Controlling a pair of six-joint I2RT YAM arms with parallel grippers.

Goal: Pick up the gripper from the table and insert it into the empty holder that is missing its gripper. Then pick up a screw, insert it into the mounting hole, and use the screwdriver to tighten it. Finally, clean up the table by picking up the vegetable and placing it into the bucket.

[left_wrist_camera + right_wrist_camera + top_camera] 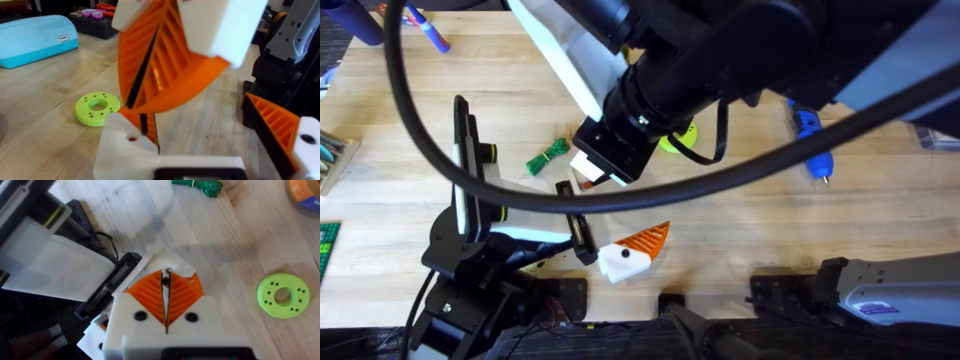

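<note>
Two tools crowd the same patch of worktop (740, 230), and that is the first hazard. The right tool (166, 274) has its orange pads pressed together with a small screw between them, and its tips hang just above the black holder (107, 287). Whether the left tool (145, 127) is wide or narrow cannot be told. A ribbed orange finger pair hangs very close in front of it, so any sideways move could knock one arm against the other.

Just beyond, the gripper (635, 248) sits in the left arm's holder, its screw hole still empty. A closed tool coming down on it would likely shove or tip it. A nudge to the holder would spoil the alignment for the screw.

Farther out, the green vegetable (548, 153) and the blue screwdriver (810, 140) lie well apart from the tools. The slack black cable (420, 130) looping across the scene could snag on an arm as it swings.
</note>
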